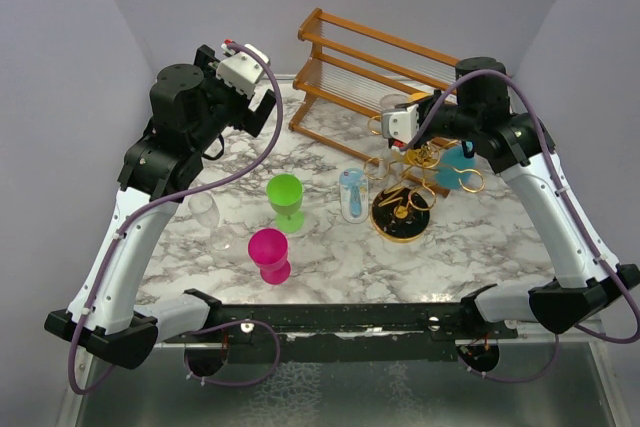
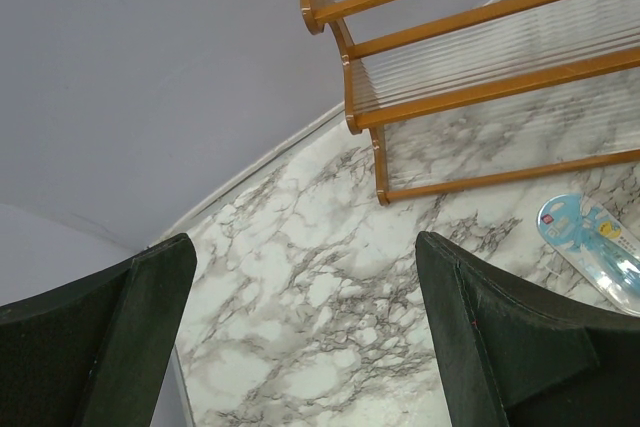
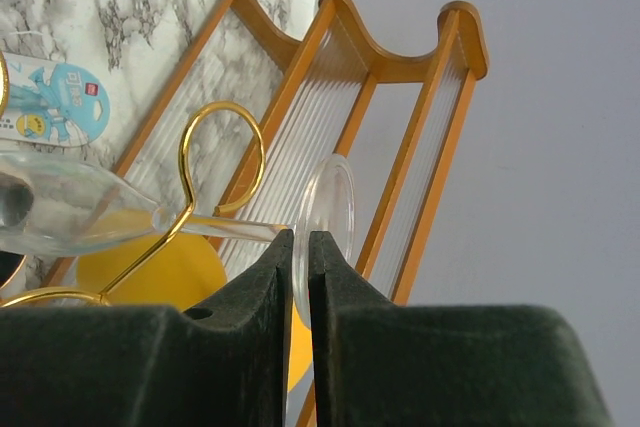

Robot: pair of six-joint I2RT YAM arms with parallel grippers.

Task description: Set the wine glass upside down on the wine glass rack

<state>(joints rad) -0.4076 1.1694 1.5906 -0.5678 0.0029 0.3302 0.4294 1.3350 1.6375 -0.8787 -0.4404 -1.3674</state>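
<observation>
The clear wine glass (image 3: 60,212) lies across the right wrist view, its stem passing through a gold loop of the wine glass rack (image 3: 225,117). Its round foot (image 3: 338,197) stands edge-on between the two fingers of my right gripper (image 3: 301,242), which is shut on the foot. From above, the rack (image 1: 405,202) stands at the right of the table, with the glass foot (image 1: 395,103) held at its top by my right gripper (image 1: 395,119). My left gripper (image 1: 263,99) hovers high at the back left, open and empty (image 2: 305,252).
A wooden slatted shelf rack (image 1: 370,72) stands at the back just behind the gold rack. A green cup (image 1: 285,197), a pink cup (image 1: 268,252), a blue packet (image 1: 352,195) and another clear glass (image 1: 207,212) lie mid-table.
</observation>
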